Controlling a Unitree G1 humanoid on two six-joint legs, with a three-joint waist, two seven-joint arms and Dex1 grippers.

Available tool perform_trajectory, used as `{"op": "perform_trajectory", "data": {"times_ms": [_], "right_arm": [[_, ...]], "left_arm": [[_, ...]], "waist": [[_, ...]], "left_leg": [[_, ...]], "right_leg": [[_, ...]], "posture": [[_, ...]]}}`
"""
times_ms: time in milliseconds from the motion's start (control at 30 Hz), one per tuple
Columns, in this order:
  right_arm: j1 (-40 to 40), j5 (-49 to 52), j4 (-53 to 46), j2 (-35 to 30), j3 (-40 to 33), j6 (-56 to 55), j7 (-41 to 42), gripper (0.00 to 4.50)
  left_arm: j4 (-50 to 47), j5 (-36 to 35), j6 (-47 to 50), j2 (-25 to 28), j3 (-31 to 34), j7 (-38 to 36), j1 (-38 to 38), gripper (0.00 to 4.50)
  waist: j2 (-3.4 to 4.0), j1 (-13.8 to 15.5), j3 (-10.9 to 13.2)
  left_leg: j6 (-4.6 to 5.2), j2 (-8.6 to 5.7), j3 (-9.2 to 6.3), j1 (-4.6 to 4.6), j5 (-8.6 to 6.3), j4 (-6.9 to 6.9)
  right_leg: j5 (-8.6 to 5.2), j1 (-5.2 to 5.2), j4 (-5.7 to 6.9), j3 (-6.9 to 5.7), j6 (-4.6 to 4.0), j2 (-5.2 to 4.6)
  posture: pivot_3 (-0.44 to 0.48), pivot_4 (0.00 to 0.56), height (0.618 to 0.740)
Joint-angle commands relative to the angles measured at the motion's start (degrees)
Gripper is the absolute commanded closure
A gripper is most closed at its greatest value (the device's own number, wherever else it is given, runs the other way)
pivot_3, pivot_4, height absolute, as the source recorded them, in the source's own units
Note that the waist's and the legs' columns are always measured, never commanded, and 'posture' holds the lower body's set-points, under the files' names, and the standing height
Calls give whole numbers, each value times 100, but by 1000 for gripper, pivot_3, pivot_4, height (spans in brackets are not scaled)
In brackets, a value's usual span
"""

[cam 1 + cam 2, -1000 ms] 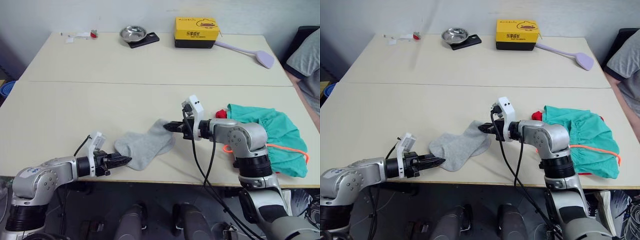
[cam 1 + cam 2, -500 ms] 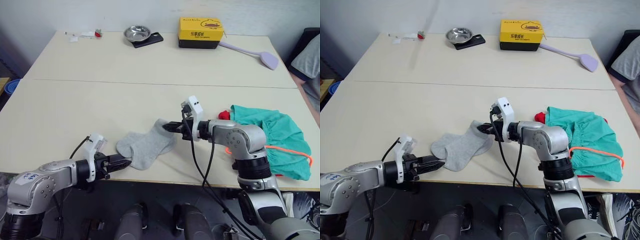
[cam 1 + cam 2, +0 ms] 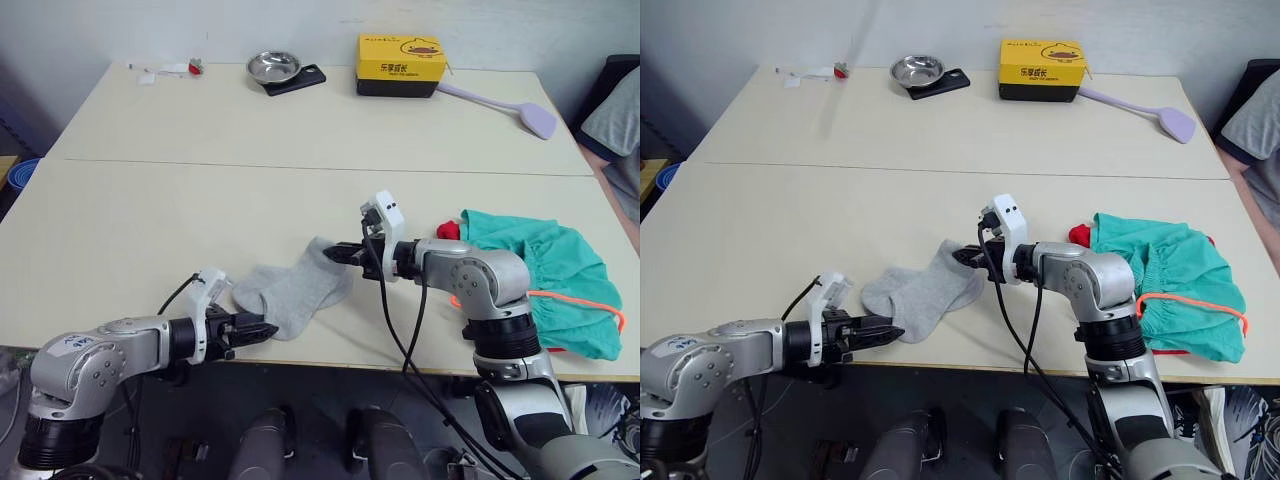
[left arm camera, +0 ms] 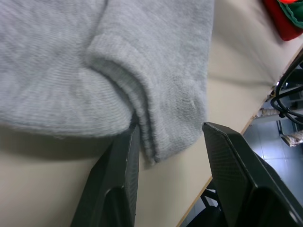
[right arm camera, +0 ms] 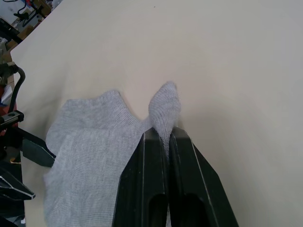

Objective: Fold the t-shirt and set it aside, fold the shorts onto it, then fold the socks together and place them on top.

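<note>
On the table (image 3: pixel 200 200), last stage: shorts (image 3: pixel 545 275) lie at 3 o'clock over the t-shirt (image 3: pixel 443 229), socks (image 3: pixel 297 293) mid-front, not yet stacked.
Right gripper (image 3: pixel 342 254) pinches one sock end shut; the left gripper (image 4: pixel 170 156), per its wrist view, stands wide astride the opposite cuff edge, ungripped.

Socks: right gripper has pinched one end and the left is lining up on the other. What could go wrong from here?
1. The left gripper is open around one edge of the socks; closing now may catch one layer, leaving the pair unaligned.
2. The right gripper holds only a small pinch of cloth, which may slip when lifted.
3. The socks lie near the table edge; a dropped end could slide off.
</note>
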Motion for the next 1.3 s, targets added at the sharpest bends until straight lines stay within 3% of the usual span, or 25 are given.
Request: {"op": "perform_trajectory", "data": {"times_ms": [33,200,233,433,700,900,1100,1300], "right_arm": [[-74,57,-128,48,11,-95,-30,4500],[-86,61,-133,19,-24,-90,-40,4500],[-83,64,-143,0,-37,-88,-36,4500],[-32,143,-260,-98,-152,-55,3,4500],[279,801,-1007,-597,-589,527,156,4500],[667,1123,-1444,-590,-881,835,-150,4500],[1175,1227,-1837,-189,-842,649,-546,4500],[1594,1041,-2009,-91,-637,209,-735,4500]], "left_arm": [[-12,-1,276,-59,-458,22,131,2933],[6,-11,250,-49,-412,38,158,4385],[7,-38,256,-18,-366,6,176,4449],[78,-455,352,275,177,-435,268,4449],[765,-655,110,1357,911,-1527,235,4449],[1482,-232,-359,1877,454,-2098,-314,4449],[2150,295,-712,1953,-315,-2532,-1092,4449],[2551,701,-1011,1958,-659,-2803,-1408,4449]], "waist": [[0,-10,0],[0,-11,0],[0,-11,0],[-3,-27,2],[-16,-17,11],[-17,-16,12],[-20,-34,13],[-24,-33,15]], "left_leg": [[0,0,0,0,0,0],[-8,1,1,-1,3,-1],[-16,1,1,-1,8,-1],[-17,3,1,-3,9,-2],[-22,6,-1,-7,5,-7],[-35,7,0,-8,-18,-27],[-27,6,9,-14,4,-31],[-32,8,13,-14,7,-31]], "right_leg": [[0,0,-1,0,0,0],[0,0,-6,0,0,1],[0,0,-7,0,0,1],[0,-3,-7,0,0,4],[-2,-12,-8,0,-5,4],[-1,-15,-26,-2,-8,4],[0,-18,-35,2,-7,4],[-1,-20,-33,3,-7,10]], "posture": [[0,150,740],[0,150,740],[0,150,740],[0,150,740],[0,150,740],[0,150,740],[0,150,740],[0,150,740]]}}
